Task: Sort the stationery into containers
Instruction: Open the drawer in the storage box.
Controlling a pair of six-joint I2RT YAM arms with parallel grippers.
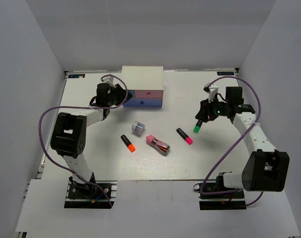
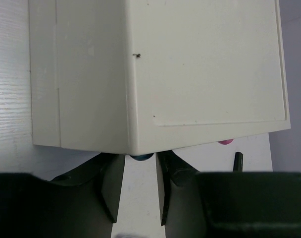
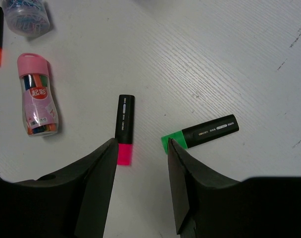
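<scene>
The left gripper (image 2: 139, 166) is open at the cabinet (image 2: 200, 69), its jaws either side of a blue knob (image 2: 141, 157). The knob should be centred, pinched squarely and drawn straight out. The right gripper (image 3: 140, 148) is open over the green marker (image 3: 200, 135), four o'clock from the cabinet, with the pink marker (image 3: 124, 128) beside it. The markers' white print cannot be read. A red label with Chinese characters is carried by the tube (image 3: 37, 96).
</scene>
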